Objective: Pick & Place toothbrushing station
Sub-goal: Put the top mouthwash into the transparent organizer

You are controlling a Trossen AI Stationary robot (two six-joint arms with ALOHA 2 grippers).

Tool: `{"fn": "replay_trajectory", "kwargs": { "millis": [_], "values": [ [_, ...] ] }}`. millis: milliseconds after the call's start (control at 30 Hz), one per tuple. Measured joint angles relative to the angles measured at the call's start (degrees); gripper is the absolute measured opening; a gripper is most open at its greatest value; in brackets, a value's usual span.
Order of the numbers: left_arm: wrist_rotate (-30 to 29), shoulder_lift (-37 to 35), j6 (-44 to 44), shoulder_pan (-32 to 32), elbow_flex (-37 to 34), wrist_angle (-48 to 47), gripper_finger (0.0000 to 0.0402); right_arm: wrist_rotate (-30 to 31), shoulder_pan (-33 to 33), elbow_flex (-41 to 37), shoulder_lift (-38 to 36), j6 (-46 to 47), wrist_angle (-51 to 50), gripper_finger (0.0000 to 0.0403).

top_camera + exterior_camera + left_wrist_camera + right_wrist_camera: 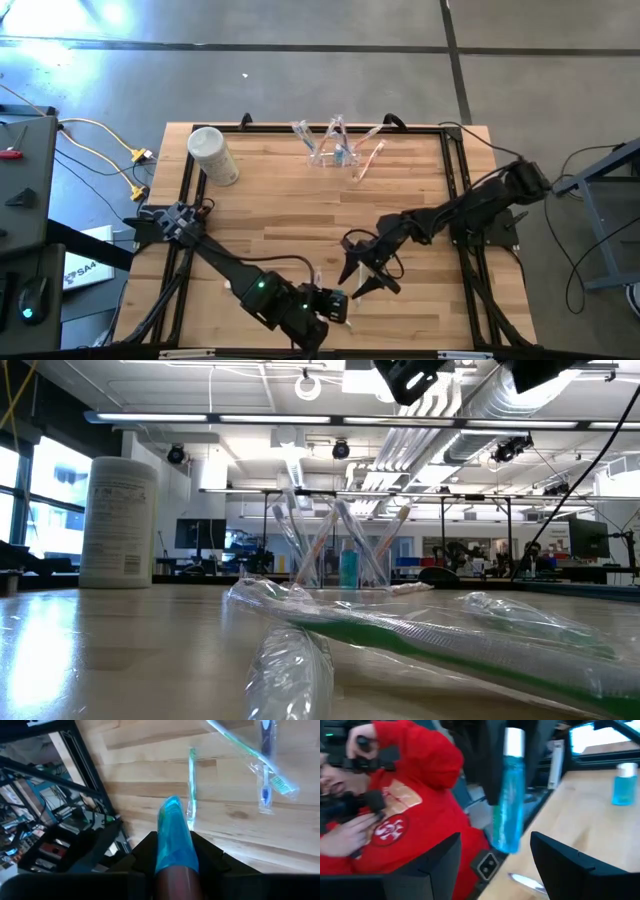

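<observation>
Jaws first: we find the left gripper clamped on a blue tube at the table's near edge, while the right gripper just beside it stands parted and empty, the tube just ahead of its fingertips. Wrapped toothbrushes lie near on the wood. Farther off, the toothbrushing station sits at the far edge, well apart from the white canister. We judge the station not yet moved.
</observation>
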Motion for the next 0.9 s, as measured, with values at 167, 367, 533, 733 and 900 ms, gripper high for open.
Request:
{"fn": "replay_trajectory", "kwargs": {
  "millis": [167, 367, 533, 733, 900],
  "values": [
    [-0.1, 0.1, 1.2, 1.3, -1.3, 2.1, 0.0082, -2.8, 0.0, 0.4, 1.5, -0.4, 2.1, 0.0231],
    [-0.1, 0.1, 4.4, 2.8, -2.5, 5.0, 0.0082, -2.5, 0.0, 0.5, 1.8, -0.3, 2.2, 0.0231],
    [-1.1, 0.1, 5.7, 3.3, -2.5, 6.4, 0.0082, -4.2, 0.0, 0.5, 1.8, -0.4, 1.4, 0.0228],
    [-2.6, 0.1, 7.3, 3.8, -2.4, 7.7, 0.0082, -5.0, 0.2, 0.5, 1.8, -0.4, 0.7, 0.0196],
    [-2.3, 0.1, 6.9, 4.8, -2.4, 8.0, 0.0082, -4.9, 0.1, 0.5, 1.8, -0.7, 0.0, 0.0146]
  ]
}}
